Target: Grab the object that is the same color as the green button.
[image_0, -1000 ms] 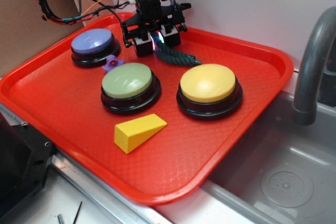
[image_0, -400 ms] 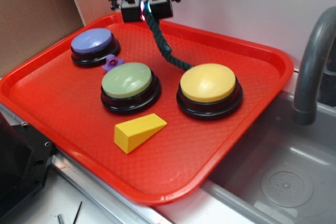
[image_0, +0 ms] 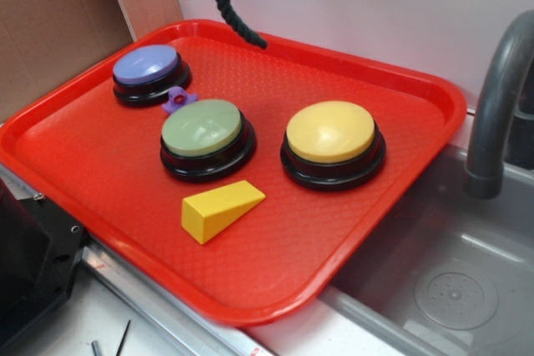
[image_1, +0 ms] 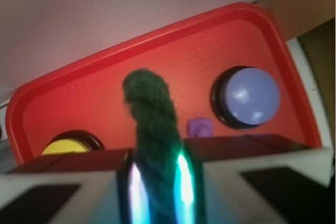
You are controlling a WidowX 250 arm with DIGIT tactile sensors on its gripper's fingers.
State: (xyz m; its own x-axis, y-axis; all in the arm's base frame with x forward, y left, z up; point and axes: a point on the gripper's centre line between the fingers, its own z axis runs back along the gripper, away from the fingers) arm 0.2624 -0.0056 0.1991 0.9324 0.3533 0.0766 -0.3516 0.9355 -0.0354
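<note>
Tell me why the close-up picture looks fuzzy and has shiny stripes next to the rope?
In the wrist view the rope and the fingers sit very near the lens, so they are out of focus, and two bright coloured streaks of glare run down either side of the rope. The purple button behind is soft too. The exterior view is sharp, with pale reflections on the green button.

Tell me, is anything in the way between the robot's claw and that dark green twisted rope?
Nothing visible is. The gripper already has the dark green twisted rope pinched between its two fingers, and the rope's free end dangles above the red plastic tray, touching nothing.
</note>
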